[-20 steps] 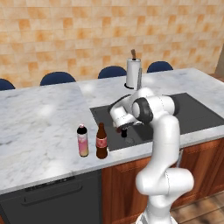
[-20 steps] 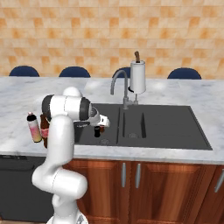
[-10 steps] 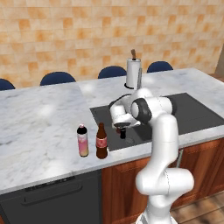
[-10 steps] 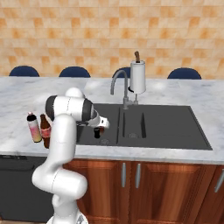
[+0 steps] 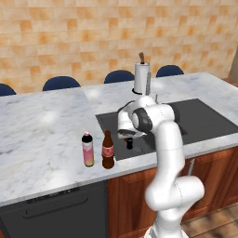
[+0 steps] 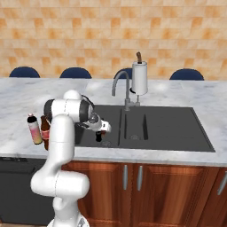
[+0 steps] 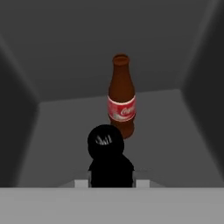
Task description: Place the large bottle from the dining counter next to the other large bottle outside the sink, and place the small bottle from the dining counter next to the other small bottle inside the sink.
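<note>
- In the wide dark grey rectangular sink [image 5: 204, 120], the white arm's two-finger gripper [image 7: 110, 181] is pressed together on the tiny all-black thin-necked bottle [image 7: 107, 157], holding it upright low over the basin floor.
- Just ahead of it in the hand view stands a small brown glass bottle with a red label [image 7: 121, 98], the partner it must join.
- Outside the basin, on the white grey-veined marble counter [image 5: 42, 135], the tall brown long-necked bottle with red label [image 5: 108, 151] already stands just beside the pale pink dark-capped bottle [image 5: 87, 149]; that half looks done.
- The step in hand appears to be the final set-down: next, lower the black bottle until it stands near its partner, then release without knocking either.
- Compared with a second ago, the hand sits slightly lower in the sink; the grip is unchanged and the counter bottles have not moved.
</note>
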### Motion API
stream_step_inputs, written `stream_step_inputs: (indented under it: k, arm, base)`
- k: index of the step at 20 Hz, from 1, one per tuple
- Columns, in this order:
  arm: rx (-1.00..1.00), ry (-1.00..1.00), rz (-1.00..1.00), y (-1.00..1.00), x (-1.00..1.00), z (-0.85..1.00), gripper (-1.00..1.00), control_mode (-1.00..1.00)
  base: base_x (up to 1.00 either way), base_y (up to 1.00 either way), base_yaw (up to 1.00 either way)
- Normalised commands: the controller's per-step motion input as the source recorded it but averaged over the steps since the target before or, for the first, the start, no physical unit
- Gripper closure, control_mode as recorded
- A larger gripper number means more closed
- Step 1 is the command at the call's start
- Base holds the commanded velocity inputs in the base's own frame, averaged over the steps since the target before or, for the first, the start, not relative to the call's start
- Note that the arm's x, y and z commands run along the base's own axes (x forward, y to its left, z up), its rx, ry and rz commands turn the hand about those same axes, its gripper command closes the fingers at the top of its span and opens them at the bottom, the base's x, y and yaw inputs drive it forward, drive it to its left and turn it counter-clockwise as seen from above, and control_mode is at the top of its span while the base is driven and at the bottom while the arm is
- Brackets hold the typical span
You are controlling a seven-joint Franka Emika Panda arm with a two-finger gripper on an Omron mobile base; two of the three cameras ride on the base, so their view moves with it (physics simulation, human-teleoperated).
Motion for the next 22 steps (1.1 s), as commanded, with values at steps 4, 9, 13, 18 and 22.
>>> stream_step_inputs:
  k: [4,9,13,18,22]
  arm:
    - [0.00,0.00,0.00,0.11,0.24,-0.16,-1.00,-1.00]
    - [0.00,-0.02,0.00,0.02,0.12,-0.07,-1.00,-1.00]
    - [0.00,-0.01,0.00,0.00,0.14,-0.10,-1.00,-1.00]
    - [0.00,-0.08,0.00,0.00,0.03,0.09,-1.00,-1.00]
    - [0.00,-0.12,0.00,0.00,0.00,0.45,-1.00,-1.00]
  base:
    - [0.00,0.00,0.00]
    - [0.00,0.00,0.00]
    - [0.00,0.00,0.00]
    - [0.00,0.00,0.00]
    - [0.00,0.00,0.00]
